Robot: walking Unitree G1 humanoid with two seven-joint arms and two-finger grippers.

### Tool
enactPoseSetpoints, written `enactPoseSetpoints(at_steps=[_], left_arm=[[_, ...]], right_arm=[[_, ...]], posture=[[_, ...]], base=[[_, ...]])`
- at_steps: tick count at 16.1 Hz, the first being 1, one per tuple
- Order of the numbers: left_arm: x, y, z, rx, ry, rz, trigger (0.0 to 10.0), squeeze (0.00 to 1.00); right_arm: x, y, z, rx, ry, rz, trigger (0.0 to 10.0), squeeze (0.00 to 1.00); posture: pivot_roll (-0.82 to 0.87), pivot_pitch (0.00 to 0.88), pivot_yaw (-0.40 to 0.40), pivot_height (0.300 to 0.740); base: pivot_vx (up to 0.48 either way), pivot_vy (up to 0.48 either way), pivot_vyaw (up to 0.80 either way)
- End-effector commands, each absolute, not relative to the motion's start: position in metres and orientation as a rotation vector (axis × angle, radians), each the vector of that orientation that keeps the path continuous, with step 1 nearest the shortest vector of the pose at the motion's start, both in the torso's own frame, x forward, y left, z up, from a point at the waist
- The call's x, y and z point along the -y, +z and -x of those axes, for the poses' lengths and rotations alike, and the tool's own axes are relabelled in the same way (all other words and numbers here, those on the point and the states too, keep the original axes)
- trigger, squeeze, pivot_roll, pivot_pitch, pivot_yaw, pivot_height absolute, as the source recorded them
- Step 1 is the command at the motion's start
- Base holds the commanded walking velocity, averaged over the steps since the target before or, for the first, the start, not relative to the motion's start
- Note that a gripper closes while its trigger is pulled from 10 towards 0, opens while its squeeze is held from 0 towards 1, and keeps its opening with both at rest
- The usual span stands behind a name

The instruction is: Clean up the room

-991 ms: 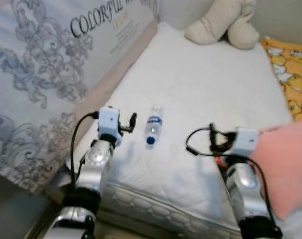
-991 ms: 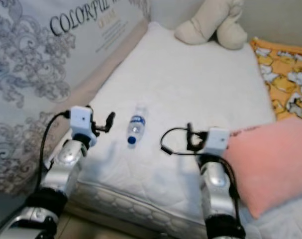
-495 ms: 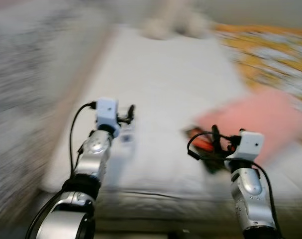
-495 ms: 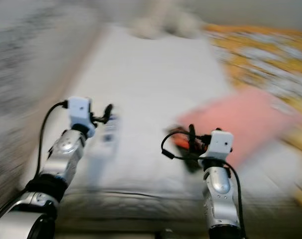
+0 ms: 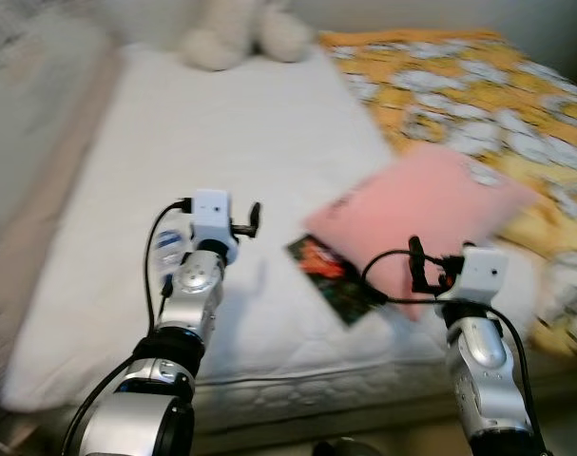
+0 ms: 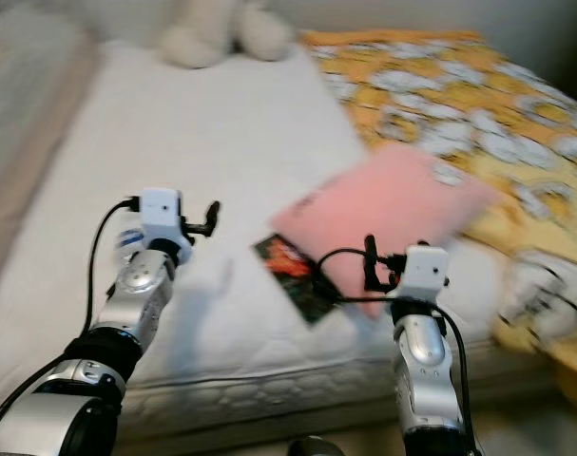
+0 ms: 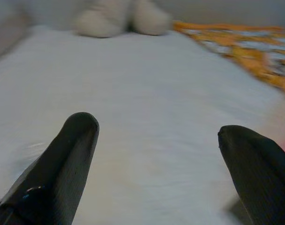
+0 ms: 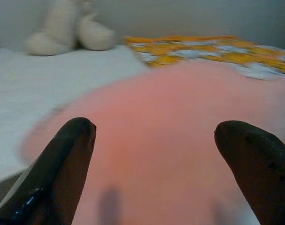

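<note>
Holding both arms forward over the white mattress (image 5: 221,123), we keep each tool empty. Our left gripper (image 7: 156,154) has its two black fingers spread wide apart, with bare mattress between them and nothing touched. Just beside that arm, on its left, a water bottle (image 5: 166,249) lies partly hidden behind the wrist. At the far end of the mattress rests a cream plush toy (image 5: 236,33). Near the middle, a dark printed book or magazine lies flat, its far edge tucked under a pink pillow (image 5: 421,214). Our right gripper (image 8: 156,159) is also spread wide, fingers apart and holding nothing, hovering just before the pink pillow. Further right, a yellow patterned blanket (image 5: 459,85) covers the bed; a white blurred figure is printed at its near edge, too smeared to identify.

Compared with one second ago, our head camera has swung to the right: the lettering on the left panel has left the view, the blanket now takes up much more of it, and the book or magazine has come into sight. Both grippers remain open and empty
</note>
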State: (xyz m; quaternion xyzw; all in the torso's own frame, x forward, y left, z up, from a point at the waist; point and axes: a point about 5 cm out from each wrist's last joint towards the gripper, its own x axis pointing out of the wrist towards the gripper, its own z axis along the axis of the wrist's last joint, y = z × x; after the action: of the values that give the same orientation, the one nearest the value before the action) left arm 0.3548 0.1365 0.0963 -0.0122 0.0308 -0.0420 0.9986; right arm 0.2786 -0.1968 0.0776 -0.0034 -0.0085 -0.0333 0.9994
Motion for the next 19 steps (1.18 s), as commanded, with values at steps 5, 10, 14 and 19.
enactPoseSetpoints(at_steps=[5, 10, 14, 19], left_arm=[[-0.159, 0.087, -0.352, -0.098, 0.044, -0.044, 10.0, 0.0], [-0.142, 0.09, -0.37, -0.249, 0.01, -0.004, 10.0, 0.0], [-0.139, 0.091, -0.374, -0.307, 0.007, -0.088, 10.0, 0.0], [-0.145, 0.094, -0.376, -0.322, 0.06, -0.216, 10.0, 0.0]], right_arm=[[0.192, 0.078, -0.279, -0.002, -0.015, 0.011, 10.0, 0.0], [0.204, 0.077, -0.235, -0.052, 0.004, 0.046, 10.0, 0.0], [0.209, 0.071, -0.187, -0.137, -0.035, 0.051, 10.0, 0.0], [0.208, 0.069, -0.161, -0.19, -0.061, 0.047, 10.0, 0.0]], posture=[[-0.08, 0.0, -0.044, 0.74], [-0.21, 0.008, -0.084, 0.74], [-0.29, 0.079, -0.067, 0.74], [-0.32, 0.105, -0.053, 0.74]], base=[[0.112, 0.157, 0.0], [0.0, 0.0, 0.0], [0.0, 0.0, 0.0], [0.0, 0.0, 0.0]])
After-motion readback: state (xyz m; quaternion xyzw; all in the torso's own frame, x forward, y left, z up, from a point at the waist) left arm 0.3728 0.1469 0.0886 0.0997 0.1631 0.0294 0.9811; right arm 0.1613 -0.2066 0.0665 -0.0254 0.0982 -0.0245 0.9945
